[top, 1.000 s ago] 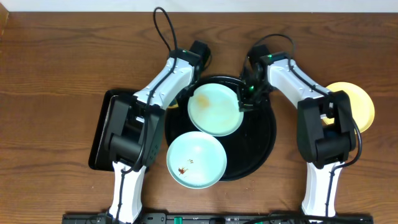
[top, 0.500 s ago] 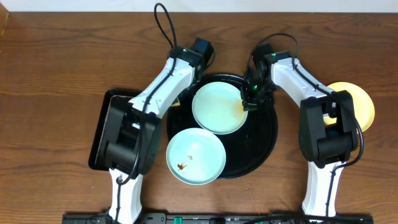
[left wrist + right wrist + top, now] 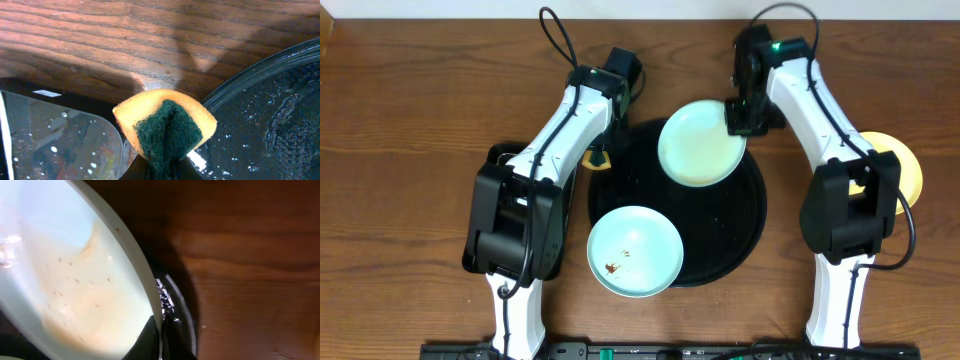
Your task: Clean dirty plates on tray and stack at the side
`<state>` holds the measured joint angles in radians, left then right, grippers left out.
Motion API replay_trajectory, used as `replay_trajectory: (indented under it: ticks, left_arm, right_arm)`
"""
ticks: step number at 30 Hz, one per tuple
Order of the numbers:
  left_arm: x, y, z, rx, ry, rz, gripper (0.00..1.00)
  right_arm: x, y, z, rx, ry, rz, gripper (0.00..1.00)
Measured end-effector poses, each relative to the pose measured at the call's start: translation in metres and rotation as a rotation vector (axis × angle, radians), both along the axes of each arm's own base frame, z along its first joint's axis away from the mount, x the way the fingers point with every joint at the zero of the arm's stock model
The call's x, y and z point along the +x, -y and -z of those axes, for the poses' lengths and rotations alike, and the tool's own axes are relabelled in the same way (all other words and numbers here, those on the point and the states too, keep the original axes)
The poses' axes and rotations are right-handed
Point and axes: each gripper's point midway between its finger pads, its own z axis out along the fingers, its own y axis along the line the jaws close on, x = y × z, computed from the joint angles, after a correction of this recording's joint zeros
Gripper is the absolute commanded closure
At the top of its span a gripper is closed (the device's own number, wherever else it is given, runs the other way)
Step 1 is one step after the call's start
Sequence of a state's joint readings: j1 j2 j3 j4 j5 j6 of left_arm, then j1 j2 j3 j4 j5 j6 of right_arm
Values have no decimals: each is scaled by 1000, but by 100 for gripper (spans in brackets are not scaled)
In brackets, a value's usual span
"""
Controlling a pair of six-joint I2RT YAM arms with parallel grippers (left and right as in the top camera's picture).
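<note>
Saw the pale turquoise round shallow plate [image 3: 700, 143] shifted, within the last second, from the far middle of the large round glossy black tray [image 3: 740, 235] out to its far right rim, partly overhanging the brown wooden tabletop [image 3: 420, 100]. Found it pinched at its right edge by the right gripper [image 3: 738, 118], jaws clamped narrow on the thin rim; could not tell whether it hung clear of the tray. Saw the left gripper [image 3: 603, 150] staying meanwhile at the tray's left rim, squeezed tight on a yellow foam sponge with a dark green scouring face [image 3: 165, 127], buckled by the grip. Judged from this that the scrubbing of this plate was over and the carry to the side begun, probably toward the pale yellow round plate [image 3: 908, 170] near the tabletop's right edge, half hidden by the right arm [image 3: 820, 110]. Counted one more to clean: a second turquoise plate [image 3: 635, 252] with small brown smears, lying over the tray's near left rim. Noted smooth, glazed-looking plates, a faint tan film and fine specks on the held one; droplets on the tray's gloss; coarse fibre on the sponge's green side, soft pores on the yellow; a smaller black rectangular tray [image 3: 482, 215], round-cornered and spattered, just left of the round one.
</note>
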<state>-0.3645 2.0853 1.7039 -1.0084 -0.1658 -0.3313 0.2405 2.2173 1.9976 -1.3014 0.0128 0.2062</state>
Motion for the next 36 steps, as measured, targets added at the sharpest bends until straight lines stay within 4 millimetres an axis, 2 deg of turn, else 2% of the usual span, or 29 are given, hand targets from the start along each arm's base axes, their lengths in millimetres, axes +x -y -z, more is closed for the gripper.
replay_trajectory:
  ticks: [3, 7, 14, 18, 22, 25, 28, 32, 36]
  left_arm:
    - [-1, 3, 1, -26, -11, 9, 92]
    - [-2, 10, 2, -59, -21, 22, 93]
    - [-1, 16, 3, -142, -33, 12, 93]
    - [1, 10, 4, -229, -60, -25, 92]
    - [3, -7, -2, -331, -82, -72, 92]
    - [5, -20, -21, -423, -66, -86, 93]
    - [5, -32, -55, -518, -4, -81, 93]
    - [-1, -49, -113, -638, 111, -73, 93]
    - [-13, -73, -153, -714, 197, -105, 93]
  right_arm:
    - [8, 5, -21, -41, 44, -2, 98]
    - [10, 6, -44, -114, 81, -21, 98]
    - [4, -10, -82, -217, 142, -92, 99]
    - [-2, -22, -94, -243, 159, -125, 99]
    - [-10, -25, -95, -267, 142, -139, 99]
    - [-9, -22, -95, -281, 145, -132, 98]
    - [-8, -20, -96, -297, 153, -126, 99]
    - [-1, -17, -100, -329, 189, -122, 98]
    - [9, -19, -107, -385, 257, -125, 99]
